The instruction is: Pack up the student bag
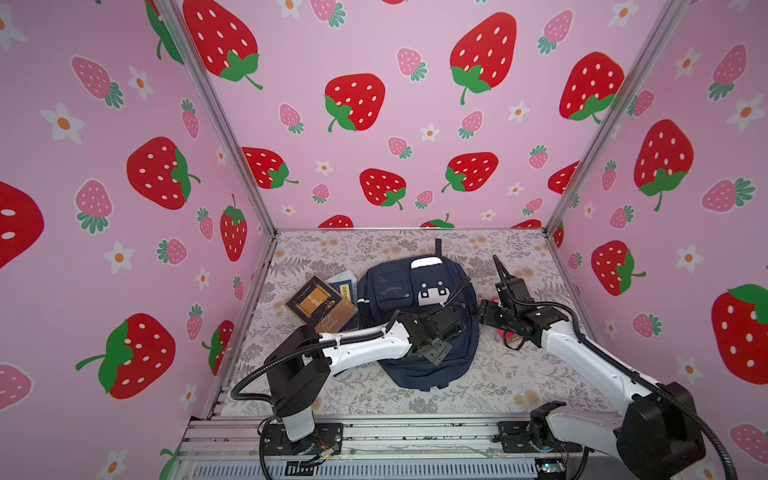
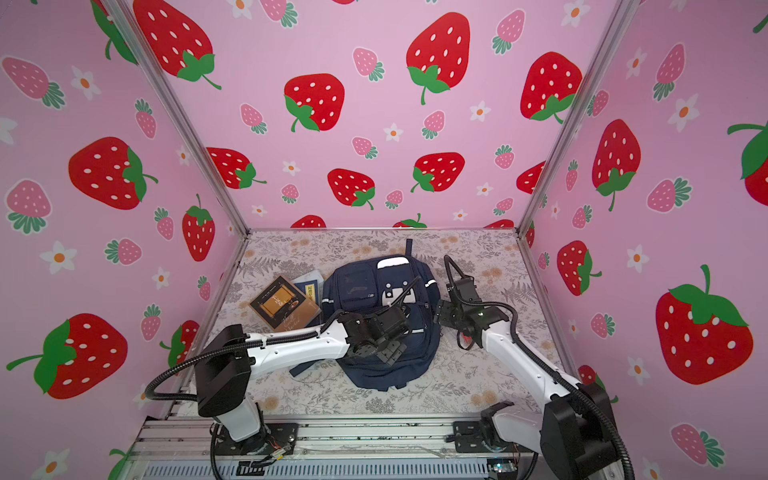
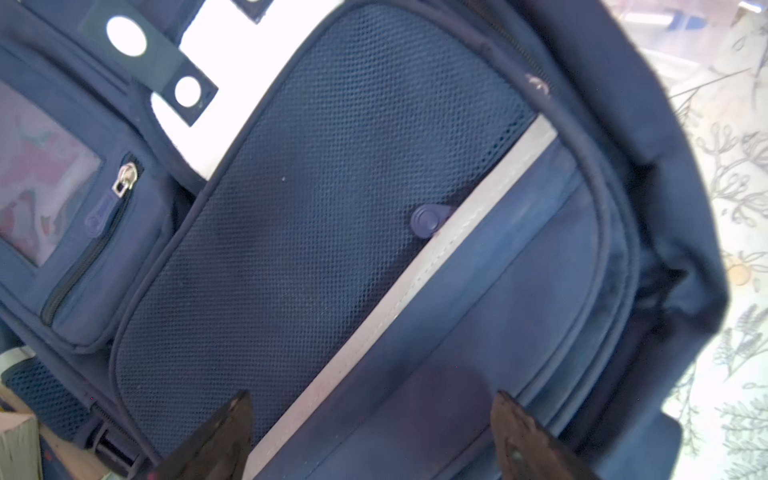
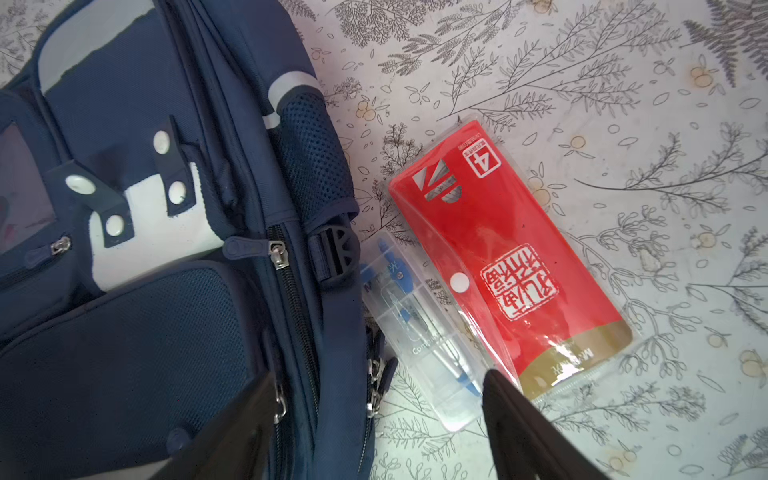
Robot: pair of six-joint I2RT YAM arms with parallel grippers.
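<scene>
**A:** Where is the bag?

**B:** The bag (image 1: 386,291) lies flat in the middle of the worktop (image 1: 498,382). Its front is up and its top loop points at the back wall. The white patch (image 1: 432,293) faces the ceiling.

**A:** And the left hand?

**B:** The left hand (image 1: 435,353) hangs over the bag's lower front. In the left wrist view its fingers (image 3: 232,428) stand wide apart above the mesh pocket (image 3: 311,208) and a silver stripe (image 3: 457,249). Nothing is between them.

**A:** The right hand?

**B:** The right hand (image 4: 378,382) is also spread wide and holds nothing. It hovers at the bag's right edge. One finger is over the side zips (image 4: 277,253), and the other is over a clear case (image 4: 419,332).

**A:** What is in the case?

**B:** It holds a blue compass. The case lies just beside the bag, and a red packet (image 4: 507,266) in a clear sleeve touches its outer side.

**A:** Is there anything on the left?

**B:** A brown book (image 1: 320,305) rests partly on a blue booklet (image 1: 345,286), and both are just beside the bag.
</scene>
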